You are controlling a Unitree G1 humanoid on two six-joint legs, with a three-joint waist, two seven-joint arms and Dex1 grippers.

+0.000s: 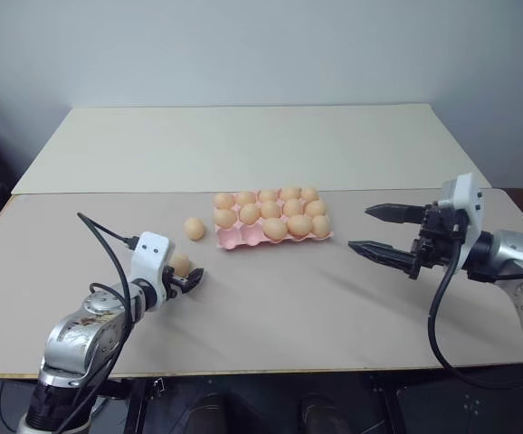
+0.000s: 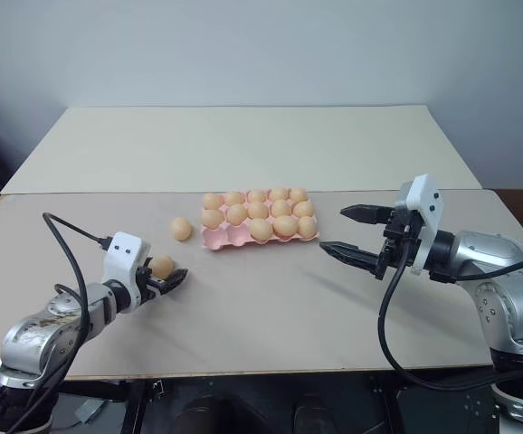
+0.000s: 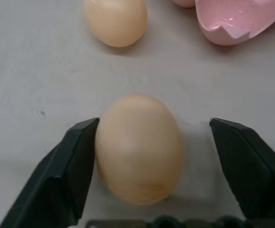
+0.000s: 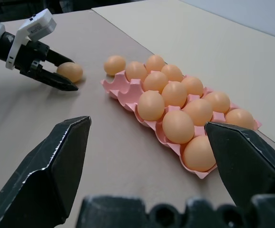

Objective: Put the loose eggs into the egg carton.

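Left arm: low at 7 o'clock, left gripper (image 1: 187, 278) pointing toward 2 o'clock, fingers parted.
Right arm: raised at 4 o'clock, right gripper (image 1: 377, 231) pointing toward 9 o'clock, fingers spread wide.

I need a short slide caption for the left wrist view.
Left gripper straddling a loose egg, beside another egg and the pink carton.

A: The egg tray (image 3: 232, 21) is cut off at the upper right of the left wrist view, one cup showing.

B: And the egg (image 1: 181, 264) by the left hand (image 1: 187, 278) is in full view, near the centre.
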